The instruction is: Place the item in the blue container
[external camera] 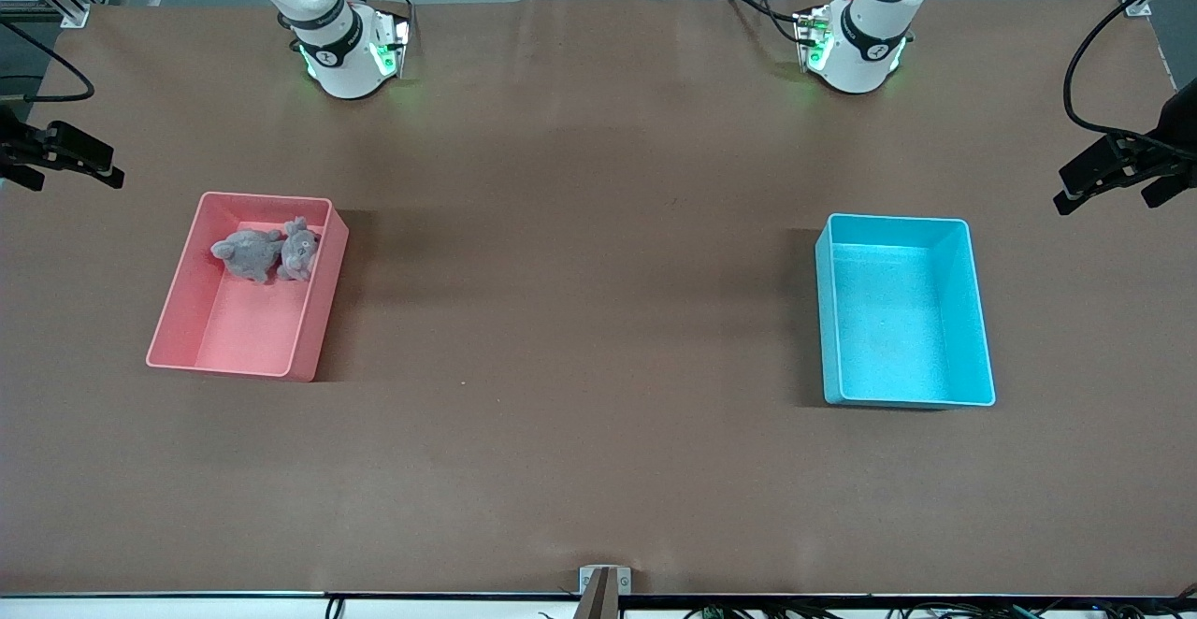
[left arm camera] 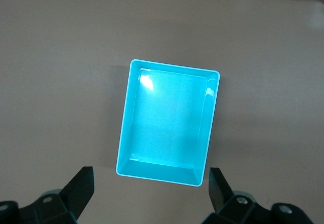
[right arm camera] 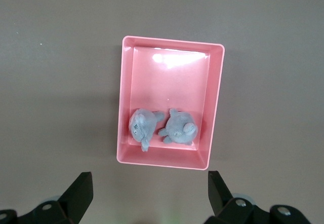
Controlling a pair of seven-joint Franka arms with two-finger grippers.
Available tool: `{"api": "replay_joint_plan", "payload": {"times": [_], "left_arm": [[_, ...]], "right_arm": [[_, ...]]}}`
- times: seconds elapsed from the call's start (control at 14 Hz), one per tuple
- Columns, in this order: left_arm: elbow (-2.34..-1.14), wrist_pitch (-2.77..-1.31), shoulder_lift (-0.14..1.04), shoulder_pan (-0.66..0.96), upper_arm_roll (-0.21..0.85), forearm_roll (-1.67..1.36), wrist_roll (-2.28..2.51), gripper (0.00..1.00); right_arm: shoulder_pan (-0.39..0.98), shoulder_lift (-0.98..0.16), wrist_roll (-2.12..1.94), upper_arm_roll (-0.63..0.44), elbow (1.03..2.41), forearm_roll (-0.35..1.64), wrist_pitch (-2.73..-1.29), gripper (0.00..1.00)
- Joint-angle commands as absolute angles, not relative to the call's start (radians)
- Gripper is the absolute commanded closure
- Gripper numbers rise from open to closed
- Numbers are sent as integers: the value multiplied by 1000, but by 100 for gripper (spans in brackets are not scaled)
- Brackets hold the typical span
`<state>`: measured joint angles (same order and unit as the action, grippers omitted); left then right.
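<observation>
Blue container (external camera: pixel 905 312) sits on the brown table (external camera: pixel 580 320) toward the left arm's end, its long walls running from the base edge toward the front-camera edge. We see nothing inside it; the floor shows bare with a glare patch in the left wrist view.

Pink bin (external camera: pixel 248 285) stands toward the right arm's end of the table, well apart from the blue container, turned slightly askew to the table edges. Two grey plush toys (external camera: pixel 266 252) lie in it, touching each other, crowded into the end of the bin nearest the robot bases.

Left gripper (left arm camera: pixel 149 191): we note it held high over the table above the blue container, pointing straight down, fingers (left arm camera: pixel 81 188) spread wide, grasping nothing. From its wrist camera the container appears whole between and past the finger tips.

Right gripper (right arm camera: pixel 149 193): same pose, high above the pink bin, facing down, fingers (right arm camera: pixel 80 191) spread wide and released. The bin and both toys show in full below it.

In the front view we see the two arm bases along the table's top edge; both grippers appear there, at the side edges.
</observation>
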<state>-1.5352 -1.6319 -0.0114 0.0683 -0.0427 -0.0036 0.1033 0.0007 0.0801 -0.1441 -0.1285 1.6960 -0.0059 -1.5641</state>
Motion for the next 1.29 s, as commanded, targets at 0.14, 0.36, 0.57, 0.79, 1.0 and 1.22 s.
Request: {"api": "replay_joint_plan", "payload": {"times": [0.14, 0.36, 0.57, 0.79, 1.0, 1.22], "left_arm": [[-1526, -1624, -9, 64, -44, -26, 106, 0], [-1526, -1624, -8, 64, -44, -26, 106, 0], [-1526, -1623, -9, 63, -44, -26, 106, 0], [-1526, -1621, -9, 64, -44, -26, 106, 0], [-1528, -1621, -8, 63, -44, -26, 106, 0], [-1529, -1620, -8, 61, -46, -26, 106, 0]], "right_arm": [[-3, -24, -160, -132, 1677, -18, -1595, 0], [-18, -107, -161, -132, 1674, -23, -1655, 0], [-40, -189, -156, -132, 1690, -14, -1667, 0], [-97, -184, -156, -132, 1862, -5, -1842, 0], [-141, -160, -150, -132, 2053, -3, -2046, 0], [-167, -156, -150, -130, 2179, 47, -2167, 0]]}}
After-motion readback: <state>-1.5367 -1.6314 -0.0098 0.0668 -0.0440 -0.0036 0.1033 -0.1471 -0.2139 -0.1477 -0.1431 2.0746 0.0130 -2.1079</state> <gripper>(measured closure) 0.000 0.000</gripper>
